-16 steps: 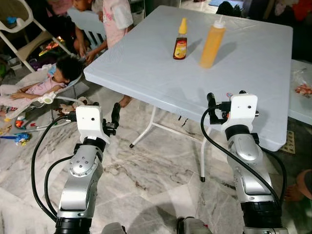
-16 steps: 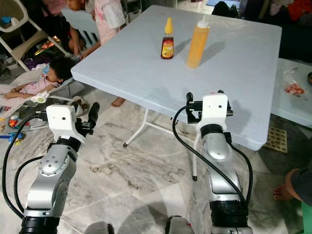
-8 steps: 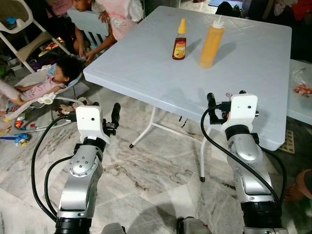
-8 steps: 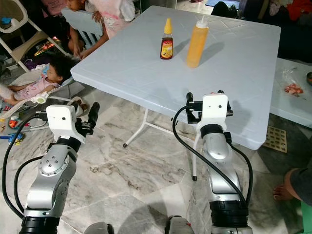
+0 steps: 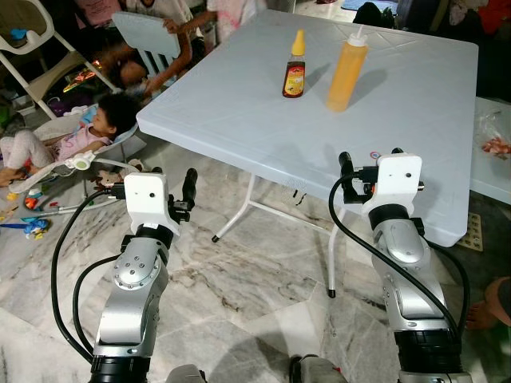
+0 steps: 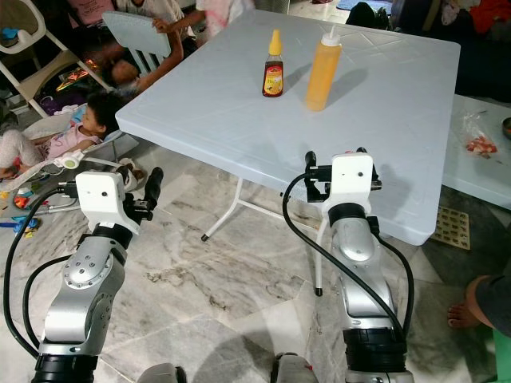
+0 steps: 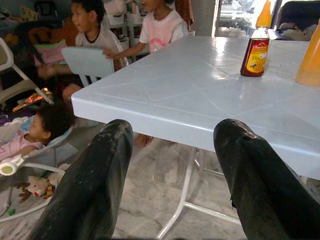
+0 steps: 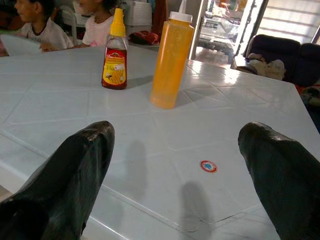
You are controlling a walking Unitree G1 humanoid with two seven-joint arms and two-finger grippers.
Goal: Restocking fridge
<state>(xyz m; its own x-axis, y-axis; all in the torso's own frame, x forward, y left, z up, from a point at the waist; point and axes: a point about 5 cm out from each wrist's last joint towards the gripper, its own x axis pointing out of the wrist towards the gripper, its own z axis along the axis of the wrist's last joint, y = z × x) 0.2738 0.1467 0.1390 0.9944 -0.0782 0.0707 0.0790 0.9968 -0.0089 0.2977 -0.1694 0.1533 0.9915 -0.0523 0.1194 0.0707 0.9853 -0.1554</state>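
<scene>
White folding table [image 5: 239, 104], small brown sauce bottle [image 5: 295, 72] beside taller orange squeeze bottle [image 5: 348, 70], both upright

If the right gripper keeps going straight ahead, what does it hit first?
Probably the orange squeeze bottle; the open right gripper points over the table toward it. Depth is uncertain.

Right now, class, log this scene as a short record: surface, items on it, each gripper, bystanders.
surface: pale blue folding table
items: small honey bottle beside taller orange squeeze bottle, both upright, apart
left gripper: open, empty, short of the table edge
right gripper: open, empty, over the near table edge
bystanders: children beyond the table's far left side
</scene>
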